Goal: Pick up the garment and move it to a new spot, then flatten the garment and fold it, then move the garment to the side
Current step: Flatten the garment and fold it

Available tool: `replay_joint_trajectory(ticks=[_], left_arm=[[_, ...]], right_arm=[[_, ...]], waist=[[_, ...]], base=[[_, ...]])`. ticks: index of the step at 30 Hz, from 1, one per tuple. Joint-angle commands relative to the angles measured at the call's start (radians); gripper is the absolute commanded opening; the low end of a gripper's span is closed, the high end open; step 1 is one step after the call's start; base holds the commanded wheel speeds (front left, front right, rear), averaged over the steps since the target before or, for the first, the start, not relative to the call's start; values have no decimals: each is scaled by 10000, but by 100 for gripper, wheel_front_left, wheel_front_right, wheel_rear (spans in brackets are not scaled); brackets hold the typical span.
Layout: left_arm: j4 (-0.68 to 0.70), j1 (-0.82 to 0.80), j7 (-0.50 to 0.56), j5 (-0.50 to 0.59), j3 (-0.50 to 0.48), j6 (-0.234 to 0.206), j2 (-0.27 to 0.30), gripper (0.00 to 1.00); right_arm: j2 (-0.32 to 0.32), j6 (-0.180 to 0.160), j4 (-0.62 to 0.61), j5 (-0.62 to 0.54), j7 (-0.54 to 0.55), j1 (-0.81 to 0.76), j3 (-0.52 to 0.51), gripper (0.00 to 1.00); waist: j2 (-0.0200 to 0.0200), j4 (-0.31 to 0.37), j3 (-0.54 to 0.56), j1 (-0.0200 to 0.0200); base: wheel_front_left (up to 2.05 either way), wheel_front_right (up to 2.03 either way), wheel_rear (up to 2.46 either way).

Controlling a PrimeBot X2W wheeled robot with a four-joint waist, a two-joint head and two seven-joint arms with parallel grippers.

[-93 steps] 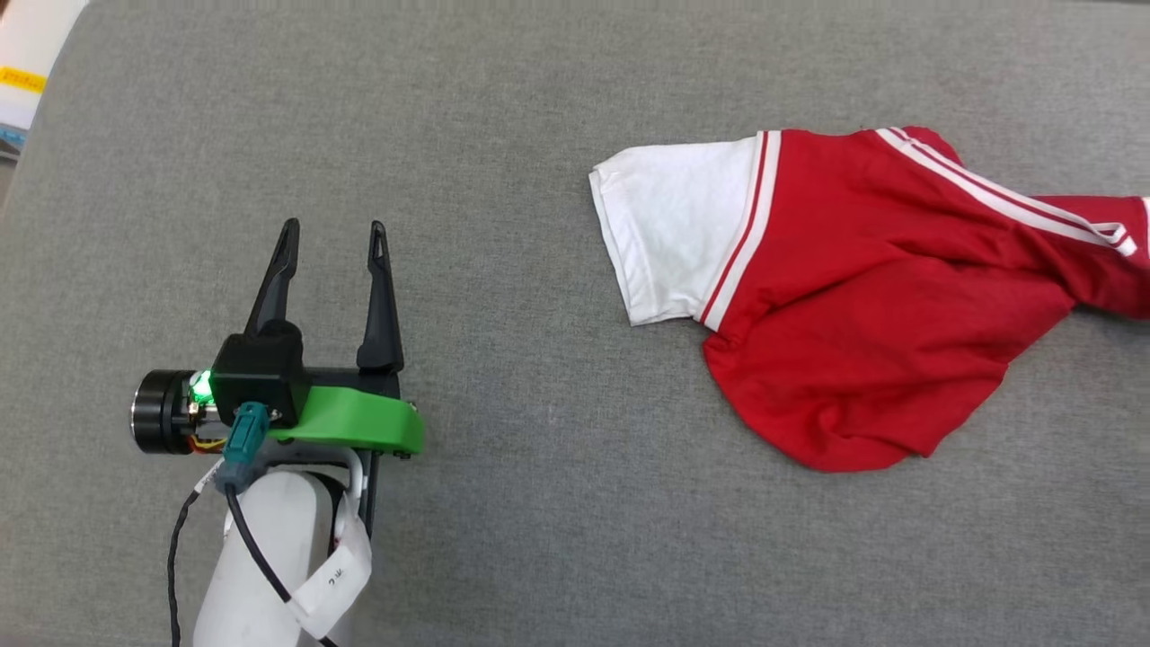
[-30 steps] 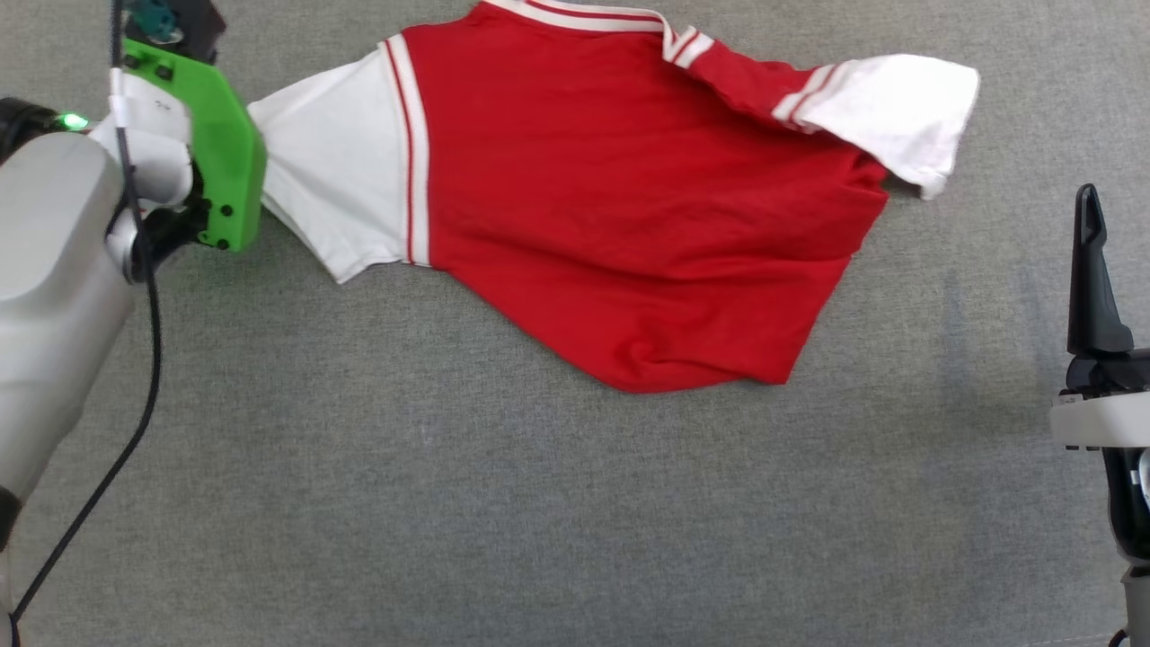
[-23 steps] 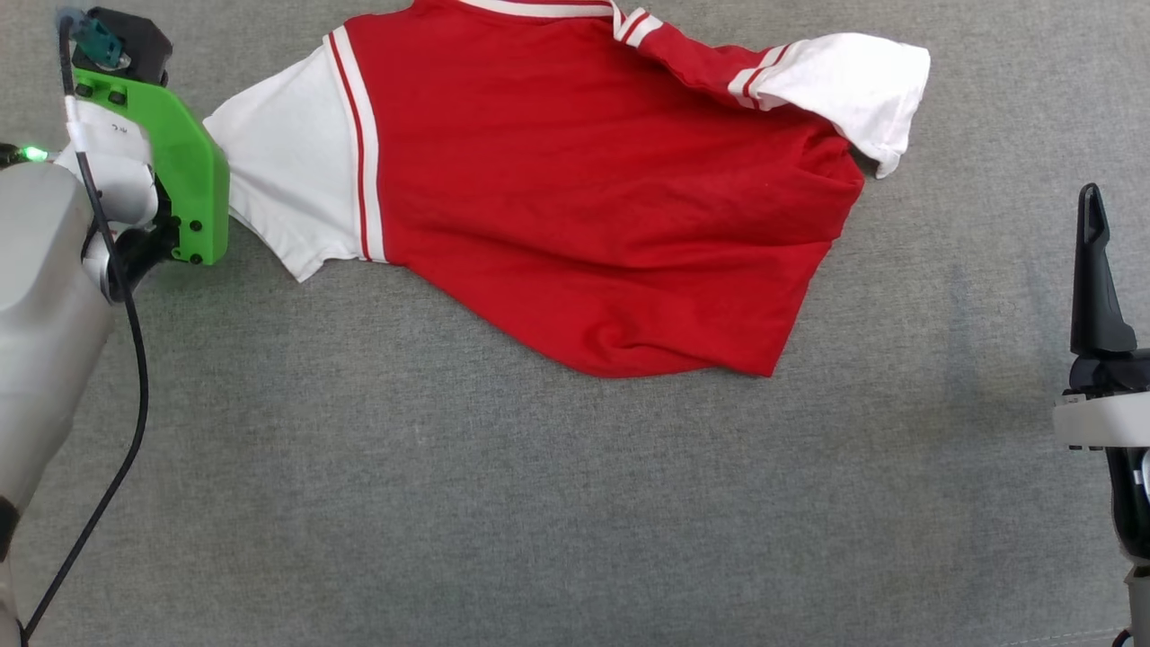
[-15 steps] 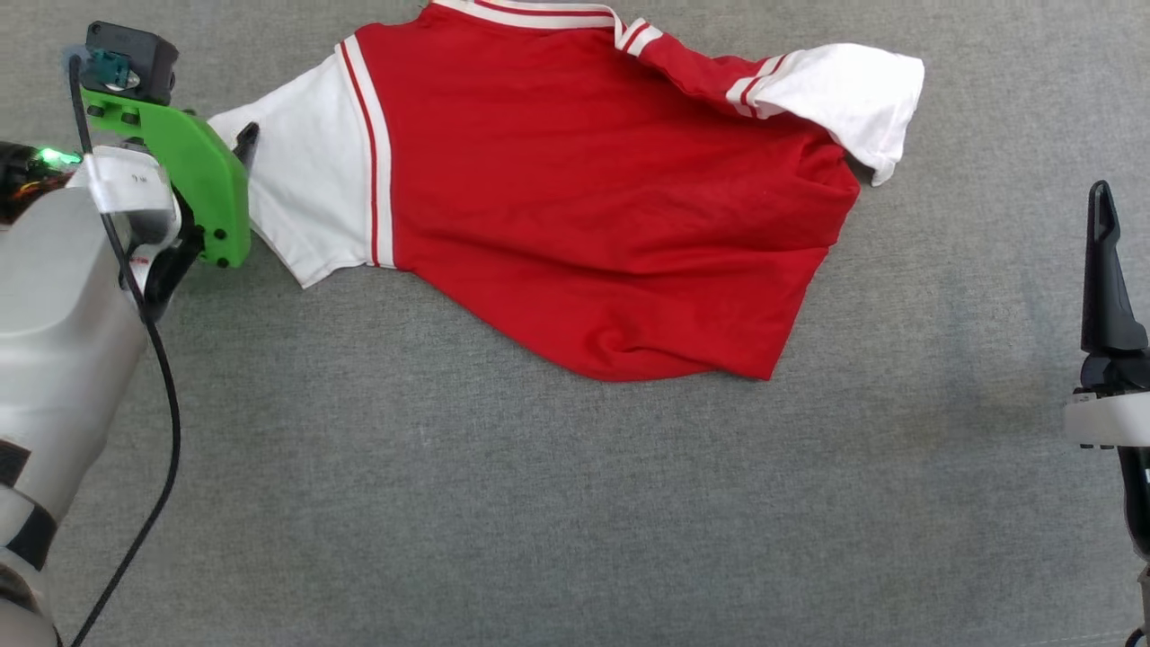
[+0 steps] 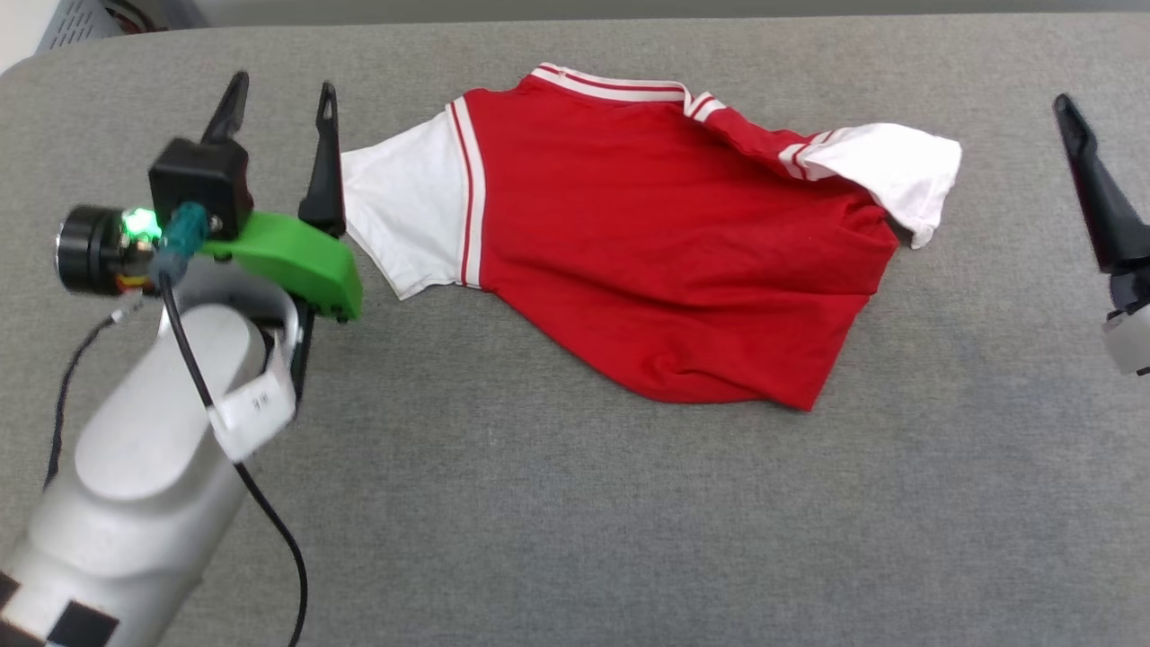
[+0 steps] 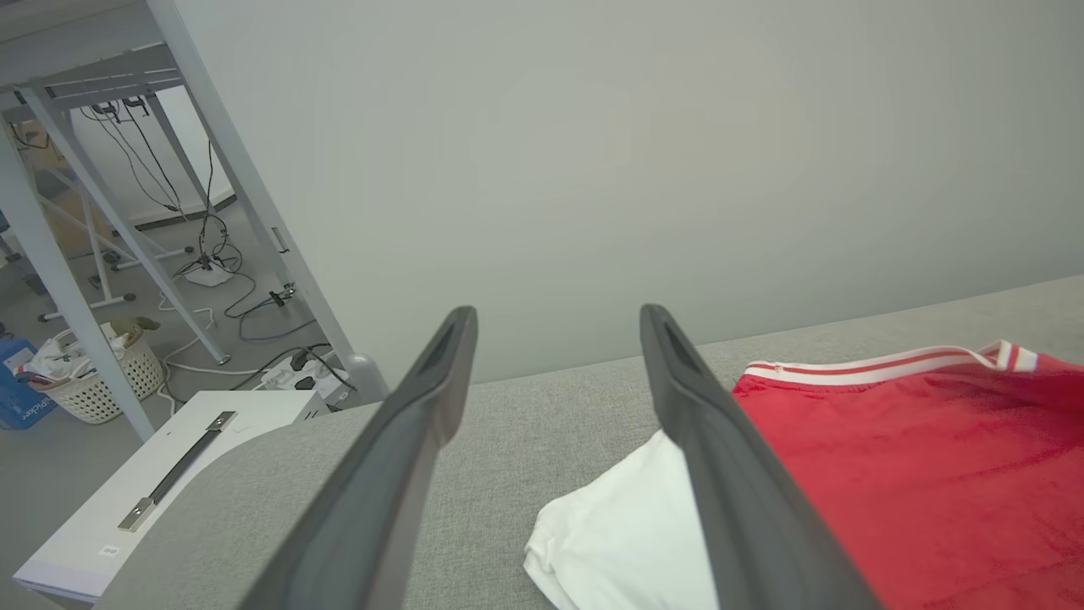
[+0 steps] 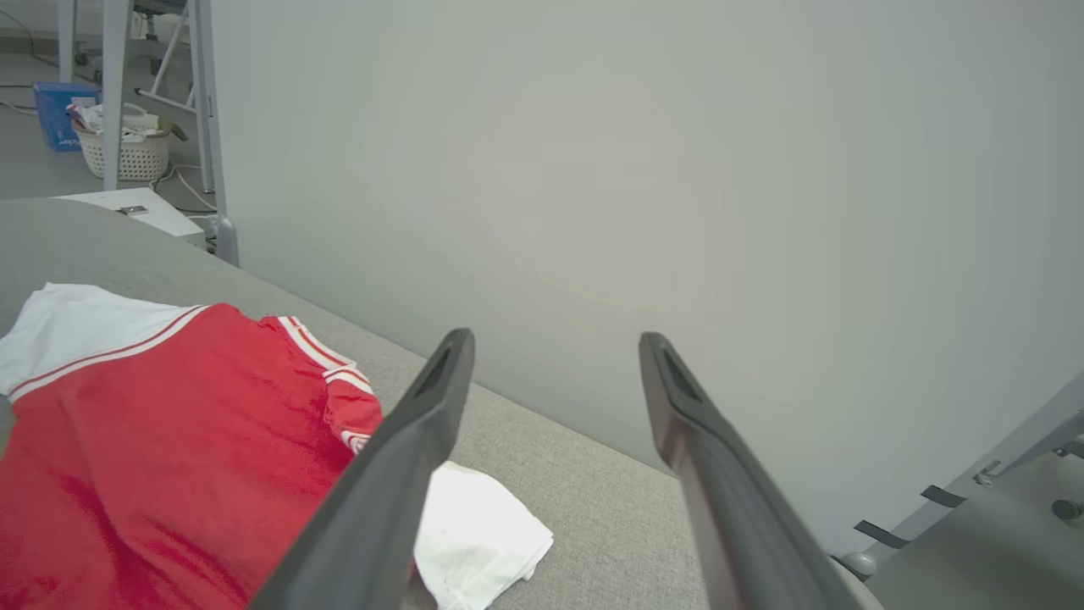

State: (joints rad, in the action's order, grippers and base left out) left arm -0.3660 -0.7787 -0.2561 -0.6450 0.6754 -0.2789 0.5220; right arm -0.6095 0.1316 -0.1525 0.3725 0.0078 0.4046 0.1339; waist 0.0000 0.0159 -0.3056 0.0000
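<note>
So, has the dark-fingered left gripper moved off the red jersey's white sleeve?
Yes: the left gripper has backed leftward off the white sleeve, now open beside its cuff.

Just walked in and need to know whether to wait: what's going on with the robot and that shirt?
A two-armed robot is working on a red jersey with white sleeves, which lies rumpled on a grey fabric-covered table. Neither arm holds it. The left gripper is open right beside one white sleeve, with nothing between its fingers. The right gripper is open too, out beyond the other sleeve, which is bunched over the body. The shirt is not yet flattened or folded.
</note>
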Motion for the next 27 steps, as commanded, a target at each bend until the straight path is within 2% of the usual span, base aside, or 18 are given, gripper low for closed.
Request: replay_joint_trajectory(ticks=[1,3,6,10,11,12,13,18,27], left_arm=[[522,764,-53,402,-294,-320,-83,100],[1332,1518,-54,946,-743,-715,-215,100],[2041,2455,-55,1498,-1235,-861,-552,100],[2792,3506,-55,2151,-1993,-896,-957,100],[2963,3752,-55,2309,-2162,-868,-1058,100],[3372,4311,-56,2633,-2563,-744,-1362,100],[3503,4449,-56,2776,-2686,-678,-1496,100],[3736,4721,-56,3311,-3107,-291,-2070,100],[3731,4564,-56,4108,-3837,459,-2987,100]], right_arm=[[-433,-9,13,531,619,309,572,100],[-1124,-9,40,1175,1586,707,1426,100],[-1834,-9,168,2247,3202,1224,2545,100],[-2447,-9,394,3440,5502,1994,3766,100],[-2541,-9,446,3665,6011,2186,4072,100],[-2625,-9,653,4163,7094,2678,4703,100],[-2625,-9,781,4227,7359,2867,4910,100],[-2368,-9,1755,4104,7662,3672,5767,100],[-1506,-9,4005,4448,6839,3643,7725,100]], waist=[[0,-378,236,0],[0,-528,245,0],[0,-712,228,0],[0,-976,48,0],[0,-1052,-15,0],[0,-1269,-285,0],[0,-1363,-394,0],[0,-1715,-943,0],[0,-1999,-1474,0]], base=[[0,0,0],[0,0,0],[0,0,0],[0,0,0],[0,0,0],[0,0,0],[0,0,0],[0,0,0],[0,0,0]])
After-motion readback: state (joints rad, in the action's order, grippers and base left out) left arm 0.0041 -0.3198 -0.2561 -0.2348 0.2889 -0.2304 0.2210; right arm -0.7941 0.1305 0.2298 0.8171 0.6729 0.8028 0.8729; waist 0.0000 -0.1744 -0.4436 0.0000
